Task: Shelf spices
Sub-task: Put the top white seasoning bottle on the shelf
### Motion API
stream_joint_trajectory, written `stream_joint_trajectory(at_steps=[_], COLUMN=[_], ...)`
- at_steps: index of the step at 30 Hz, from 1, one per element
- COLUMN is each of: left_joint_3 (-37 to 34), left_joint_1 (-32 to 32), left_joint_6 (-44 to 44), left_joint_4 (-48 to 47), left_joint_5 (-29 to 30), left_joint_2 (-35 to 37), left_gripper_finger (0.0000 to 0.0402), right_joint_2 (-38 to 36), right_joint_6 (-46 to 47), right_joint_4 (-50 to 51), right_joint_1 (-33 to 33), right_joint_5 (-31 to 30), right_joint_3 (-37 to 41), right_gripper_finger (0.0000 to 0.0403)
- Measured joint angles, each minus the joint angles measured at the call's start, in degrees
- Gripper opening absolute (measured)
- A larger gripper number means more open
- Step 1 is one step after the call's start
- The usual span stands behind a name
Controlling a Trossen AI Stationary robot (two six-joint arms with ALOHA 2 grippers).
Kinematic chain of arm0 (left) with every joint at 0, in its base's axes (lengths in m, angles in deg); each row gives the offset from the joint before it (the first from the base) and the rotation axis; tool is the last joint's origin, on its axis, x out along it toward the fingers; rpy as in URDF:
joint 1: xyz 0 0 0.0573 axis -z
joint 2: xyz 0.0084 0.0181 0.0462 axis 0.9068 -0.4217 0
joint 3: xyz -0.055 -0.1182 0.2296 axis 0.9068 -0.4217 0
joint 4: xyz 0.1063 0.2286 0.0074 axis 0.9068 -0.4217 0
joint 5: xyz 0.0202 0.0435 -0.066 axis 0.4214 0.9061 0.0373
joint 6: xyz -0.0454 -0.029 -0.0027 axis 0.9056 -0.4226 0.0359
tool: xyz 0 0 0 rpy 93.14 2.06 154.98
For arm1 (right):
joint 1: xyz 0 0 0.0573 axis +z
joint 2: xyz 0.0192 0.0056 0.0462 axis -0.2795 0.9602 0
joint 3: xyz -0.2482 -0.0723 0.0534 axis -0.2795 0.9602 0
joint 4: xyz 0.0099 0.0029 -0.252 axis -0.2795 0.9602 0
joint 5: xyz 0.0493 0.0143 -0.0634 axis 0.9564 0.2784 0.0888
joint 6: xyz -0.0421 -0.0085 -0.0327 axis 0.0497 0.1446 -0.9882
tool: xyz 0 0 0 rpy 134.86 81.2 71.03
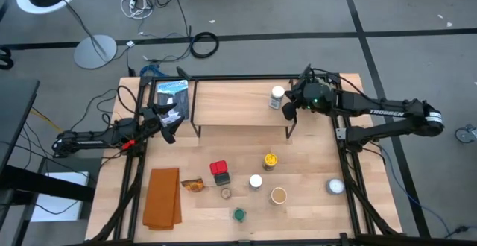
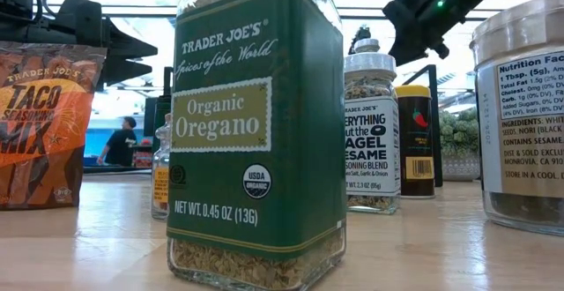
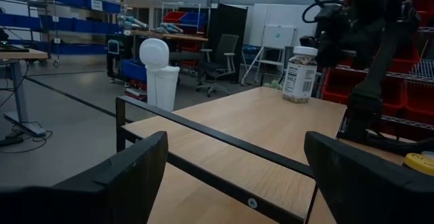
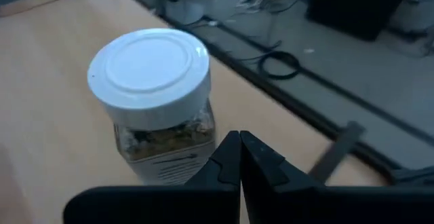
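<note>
The right gripper hung clenched and empty beside a white-capped clear spice jar standing on the low light-wood shelf at upper centre. The left gripper, fingers apart, waited at left.

We see a green oregano jar with white lettering, an orange taco seasoning packet, and a white-capped jar.
</note>
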Motion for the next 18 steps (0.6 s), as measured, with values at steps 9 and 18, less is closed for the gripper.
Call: stream_joint_trajectory(at_steps=[9, 18], left_joint_3=[0.00, 0.00], left_joint_1=[0.01, 0.02], left_joint_6=[0.00, 0.00], left_joint_4=[0.00, -0.01], left_joint_5=[-0.02, -0.02], left_joint_2=[0.01, 0.01], left_gripper_finger=[0.0351, 0.0351], right_joint_2=[-0.02, 1.38], right_joint_6=[1.92, 1.68], right_joint_4=[-0.02, -5.33], right_joint_1=[0.07, 3.29], right_joint_5=[13.96, 14.51], right_joint_3=[0.00, -0.07], right_gripper_finger=[0.0000, 0.0000])
